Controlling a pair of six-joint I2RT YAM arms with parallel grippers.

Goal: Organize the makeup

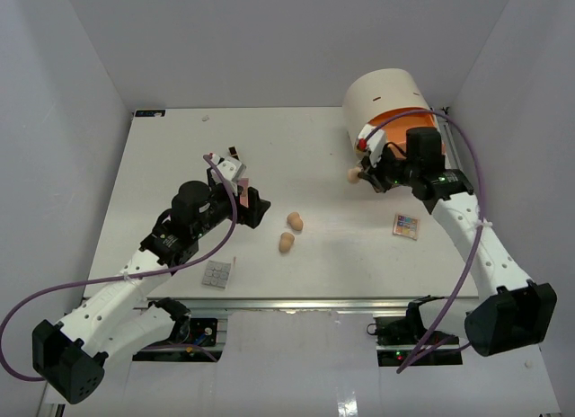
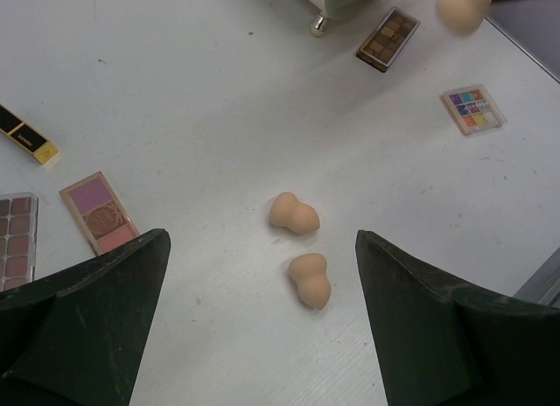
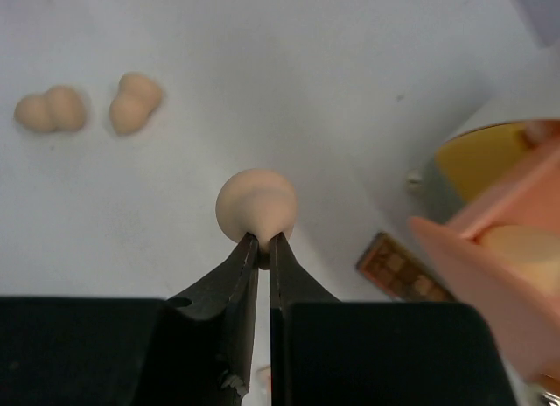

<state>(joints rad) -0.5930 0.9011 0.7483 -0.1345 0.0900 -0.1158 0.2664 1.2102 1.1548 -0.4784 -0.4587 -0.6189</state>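
Right pincer (image 3: pixel 262 241) is closed on the narrow end of one tan sponge (image 3: pixel 256 203), with the bulb pointing forward. A pinch at the waist suits a soft egg shape, since the wide end would squash or slip. The sponge appears to be raised off the tabletop (image 1: pixel 341 264), just beside the open drawer (image 3: pixel 490 240) of the round drawer unit (image 1: pixel 386 98). Judgement: it is being carried to that drawer. A pale tan rounded shape shows inside the drawer, possibly another sponge, but I cannot confirm this. Obstacles: the brown palette (image 3: pixel 401 268) lies flat at the foot of the unit, below and beside the approach path, and the drawer's front lip is close to the right finger. The drop needs to clear both. Left pincer (image 2: pixel 262 248) is spread wide and holds nothing. It hangs to the left of the first loose sponge (image 2: pixel 293 213) and the second loose sponge (image 2: pixel 311 282), which lie near each other mid-tabletop without touching. It is well placed for either, and nothing blocks it. Elsewhere, the multicoloured palette (image 2: pixel 473 108) sits alone toward the right. The pink palette (image 2: pixel 98 212) and a lipstick tube (image 2: pixel 26 136) lie to the left. The grey-white palette (image 1: pixel 216 273) sits near the front edge.
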